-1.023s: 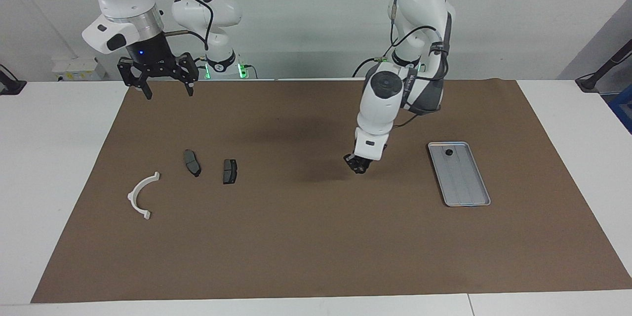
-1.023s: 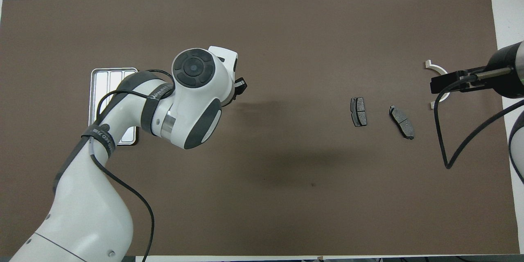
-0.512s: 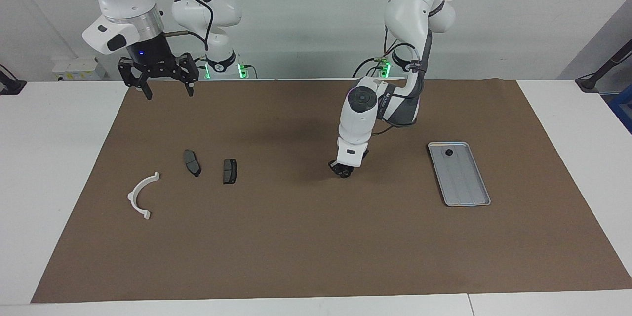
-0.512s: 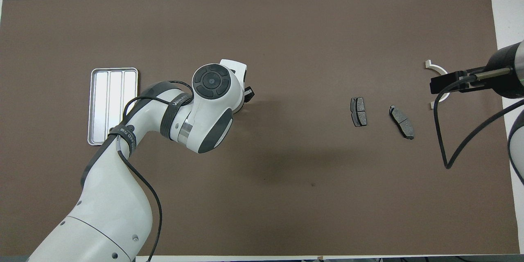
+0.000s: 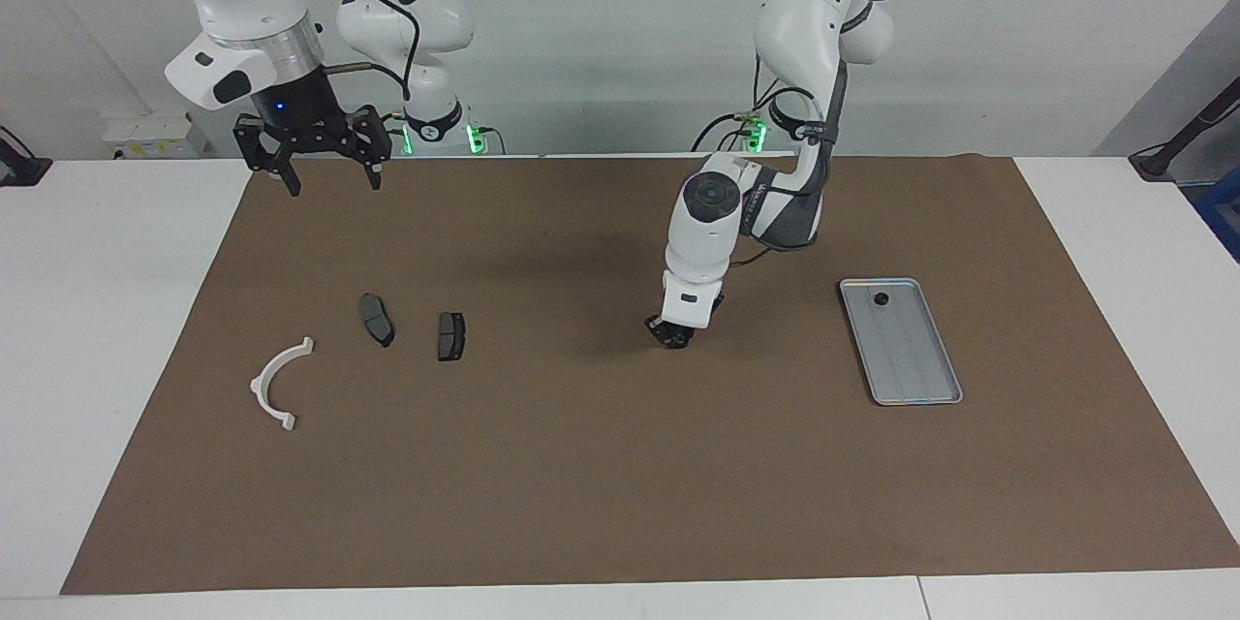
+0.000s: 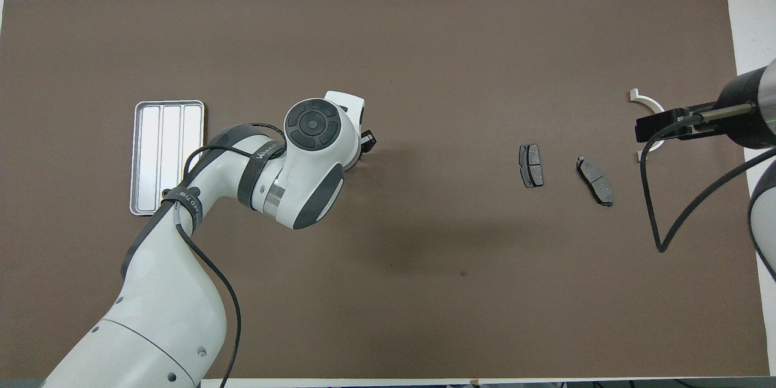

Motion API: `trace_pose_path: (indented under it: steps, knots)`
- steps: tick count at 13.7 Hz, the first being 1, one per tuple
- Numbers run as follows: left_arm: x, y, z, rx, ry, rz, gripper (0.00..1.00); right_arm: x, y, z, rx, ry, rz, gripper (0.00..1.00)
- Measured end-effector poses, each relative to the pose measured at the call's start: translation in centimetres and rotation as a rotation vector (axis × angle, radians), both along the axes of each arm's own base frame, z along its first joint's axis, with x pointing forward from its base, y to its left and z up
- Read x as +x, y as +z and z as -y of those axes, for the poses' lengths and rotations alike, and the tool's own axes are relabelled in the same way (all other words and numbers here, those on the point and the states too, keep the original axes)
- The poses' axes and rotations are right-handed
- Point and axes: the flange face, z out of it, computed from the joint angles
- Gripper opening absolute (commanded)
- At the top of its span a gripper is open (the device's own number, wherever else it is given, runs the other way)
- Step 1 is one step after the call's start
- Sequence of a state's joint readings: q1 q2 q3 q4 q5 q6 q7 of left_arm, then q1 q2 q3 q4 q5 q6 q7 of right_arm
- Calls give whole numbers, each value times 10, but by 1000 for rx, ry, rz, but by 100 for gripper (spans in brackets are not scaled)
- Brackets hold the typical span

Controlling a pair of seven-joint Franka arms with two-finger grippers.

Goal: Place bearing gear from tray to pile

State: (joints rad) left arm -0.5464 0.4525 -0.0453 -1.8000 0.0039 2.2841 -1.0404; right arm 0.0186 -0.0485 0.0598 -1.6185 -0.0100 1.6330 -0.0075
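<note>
Progress looks partial: left end effector [image 5: 670, 333], fingers unreadable, sits low on the mat between tray [image 5: 920, 378] and pile [image 5: 376, 320], a small dark part [image 5: 881, 298] remains in the tray, right end effector [image 5: 326, 172] waits open.

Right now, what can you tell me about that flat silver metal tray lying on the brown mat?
The flat silver-grey metal tray is a rectangle with rounded corners, a low raised rim and lengthwise ridges along its floor. It lies flat on the brown mat, toward the left arm's end of the table. One small dark round part sits in it, at the end nearer the robots; the rest of its floor is bare. No gripper touches it.
</note>
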Motion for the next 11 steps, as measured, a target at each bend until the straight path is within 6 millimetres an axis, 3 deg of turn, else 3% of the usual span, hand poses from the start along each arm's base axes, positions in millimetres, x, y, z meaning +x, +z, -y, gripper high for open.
trace_pose_path:
  steps: [3,5,8,11]
  knots:
    - [8,23,-6,41,-2,-23,100,-1,0,0,0,1,-1,100]
    - [22,51,-38,52,-47,-14,100,-2,0,-3,16,2,-2,100]
    - [30,89,-138,67,-201,-41,100,-4,0,-25,46,-20,-6,100]
    - [18,100,-232,67,-344,-81,97,-12,-1,-80,61,-96,3,100]
